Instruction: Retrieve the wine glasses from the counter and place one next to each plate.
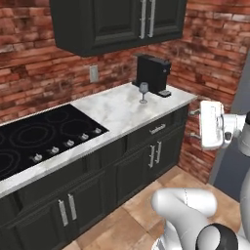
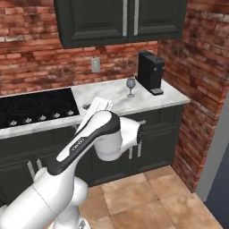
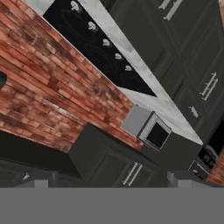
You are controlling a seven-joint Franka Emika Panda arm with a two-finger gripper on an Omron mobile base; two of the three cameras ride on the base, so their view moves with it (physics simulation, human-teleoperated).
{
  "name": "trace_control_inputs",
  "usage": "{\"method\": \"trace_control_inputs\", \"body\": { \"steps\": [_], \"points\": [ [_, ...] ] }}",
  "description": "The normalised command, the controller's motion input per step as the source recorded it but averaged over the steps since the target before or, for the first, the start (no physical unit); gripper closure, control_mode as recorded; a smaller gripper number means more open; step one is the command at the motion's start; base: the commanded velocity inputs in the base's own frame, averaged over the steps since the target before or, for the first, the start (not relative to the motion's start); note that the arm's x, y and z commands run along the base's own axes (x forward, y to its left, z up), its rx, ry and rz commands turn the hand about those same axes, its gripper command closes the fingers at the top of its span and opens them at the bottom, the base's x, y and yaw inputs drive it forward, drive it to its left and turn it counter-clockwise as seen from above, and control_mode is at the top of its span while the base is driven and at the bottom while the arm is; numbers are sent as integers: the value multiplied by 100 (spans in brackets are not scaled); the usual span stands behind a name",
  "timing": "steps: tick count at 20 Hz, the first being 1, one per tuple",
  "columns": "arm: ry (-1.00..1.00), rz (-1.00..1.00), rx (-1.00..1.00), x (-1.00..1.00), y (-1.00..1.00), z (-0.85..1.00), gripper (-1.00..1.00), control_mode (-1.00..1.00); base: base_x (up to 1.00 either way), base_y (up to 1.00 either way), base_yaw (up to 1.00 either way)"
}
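Along the brick back wall (image 1: 39, 63) runs the counter (image 1: 119, 110), a white grey-veined marble top over black cabinets (image 1: 146, 161) with bar handles.

At its left end a black glass cooktop (image 1: 39, 134) is set flush into the marble, with a row of small knobs along its front edge. Past the cooktop, a bare stretch of marble follows. A grey wall outlet (image 1: 93, 73) sits on the brick above this stretch, under a black upper cabinet (image 1: 117, 22).

Further right, one wine glass (image 1: 143, 91) stands upright on the marble, clear and stemmed, on its round foot. It stands just beside a black coffee machine (image 1: 154, 73), at that machine's front left corner as seen from the left base camera; whether the two touch cannot be told. In the right base view the same glass (image 2: 130, 86) appears left of the machine (image 2: 150, 71), near the counter's right end.

At far right in the left base view, the gripper (image 1: 195, 124) hangs off the end of the counter, level with the drawer fronts, its two fingers (image 1: 195, 112) spread wide and nothing between them. It is well apart from the glass. Brick side wall (image 2: 201, 89) and tan floor tiles (image 2: 147, 197) close the scene on the right.
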Motion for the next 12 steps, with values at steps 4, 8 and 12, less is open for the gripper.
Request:
{"method": "trace_control_inputs", "body": {
  "steps": [4, 8, 12],
  "points": [
    [0, 0, 0, 0, 0, 0, -100, 100, 100, -17, 0],
    [0, 0, 0, 0, 0, 0, -100, 100, 100, -26, 0],
    [0, 0, 0, 0, 0, 0, -100, 100, 100, -40, 0]
  ]
}}
